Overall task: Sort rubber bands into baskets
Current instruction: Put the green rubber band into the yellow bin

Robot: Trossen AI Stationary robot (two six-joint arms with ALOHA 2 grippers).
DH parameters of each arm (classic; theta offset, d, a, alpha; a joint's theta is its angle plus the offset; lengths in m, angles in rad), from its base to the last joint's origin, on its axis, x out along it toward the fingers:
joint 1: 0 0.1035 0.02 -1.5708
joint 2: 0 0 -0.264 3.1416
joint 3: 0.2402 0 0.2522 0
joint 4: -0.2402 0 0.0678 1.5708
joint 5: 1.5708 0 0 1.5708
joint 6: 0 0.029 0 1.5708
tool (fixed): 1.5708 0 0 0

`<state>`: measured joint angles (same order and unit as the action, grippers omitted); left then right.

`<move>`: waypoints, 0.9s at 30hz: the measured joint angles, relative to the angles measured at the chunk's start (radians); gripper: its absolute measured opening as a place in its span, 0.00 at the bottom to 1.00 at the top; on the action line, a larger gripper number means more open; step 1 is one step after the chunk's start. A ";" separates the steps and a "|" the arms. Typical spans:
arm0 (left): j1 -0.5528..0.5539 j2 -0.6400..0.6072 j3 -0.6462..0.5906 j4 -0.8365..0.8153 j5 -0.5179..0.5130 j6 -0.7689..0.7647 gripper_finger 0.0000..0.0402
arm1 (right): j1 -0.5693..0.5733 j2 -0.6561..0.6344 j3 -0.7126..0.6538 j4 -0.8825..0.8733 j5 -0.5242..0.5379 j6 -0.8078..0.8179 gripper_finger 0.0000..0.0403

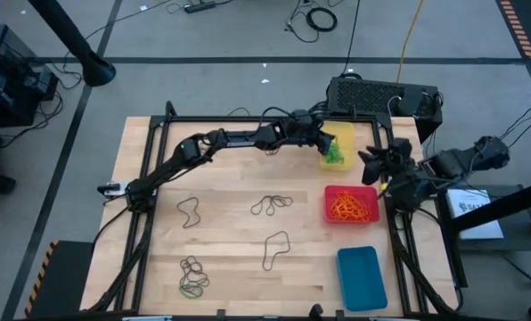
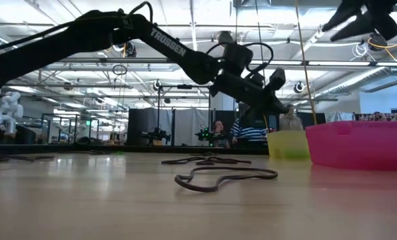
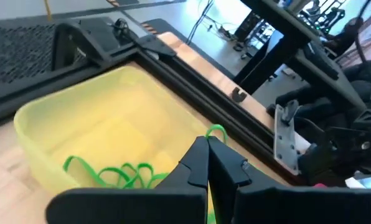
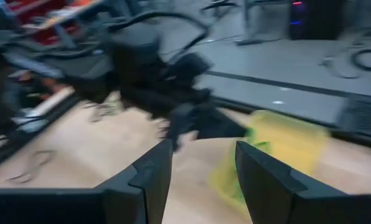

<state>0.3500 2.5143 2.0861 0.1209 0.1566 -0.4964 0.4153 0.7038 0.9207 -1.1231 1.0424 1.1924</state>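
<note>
Setting: a light wooden desk [image 1: 239,223] on a grey floor, with a black box [image 1: 372,96] just off its far edge and a large lit workshop showing beyond in the low view.

Item, yellow basket [image 1: 337,143]: stands at the far edge of the desk toward the right corner. It holds a clump of green rubber bands [image 3: 120,174], seen in the left wrist view lying on its floor.

Item, red basket [image 1: 351,205]: stands near the right edge, nearer the front than the yellow one, and is filled with orange rubber bands [image 1: 350,209].

Item, blue basket [image 1: 361,277]: stands at the front right corner, with nothing visible inside.

Item, loose dark rubber bands: one group [image 1: 272,204] lies near the desk's middle, a single loop [image 1: 275,249] closer to the front, another loop [image 1: 190,210] left of centre, and a heap [image 1: 192,276] toward the front left, with a green loop in it.

Item, left gripper [image 1: 330,144]: reaches across the far edge and hangs over the yellow basket. Its fingers [image 3: 201,165] are pressed together, pinching a green band [image 3: 215,130] that curls out above the tips.

Item, right gripper [image 1: 372,162]: moves above the right edge of the desk, between the yellow and red baskets, fingers spread apart and holding nothing.
</note>
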 joint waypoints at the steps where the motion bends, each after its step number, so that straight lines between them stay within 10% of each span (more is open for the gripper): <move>1: 0.000 0.003 0.000 -0.003 0.000 -0.012 0.00 | -0.023 -0.004 0.000 -0.029 0.000 0.009 0.42; 9: -0.004 0.010 0.000 -0.016 -0.024 -0.049 0.00 | -0.221 -0.010 0.000 -0.215 -0.085 0.029 0.42; 27: 0.001 0.010 0.000 -0.037 0.032 -0.150 0.18 | -0.515 0.031 -0.001 -0.060 -0.493 -0.425 0.42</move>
<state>0.3508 2.5240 2.0861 0.0842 0.1883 -0.6468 -0.0993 0.7347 0.9199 -1.1835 0.5494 0.7671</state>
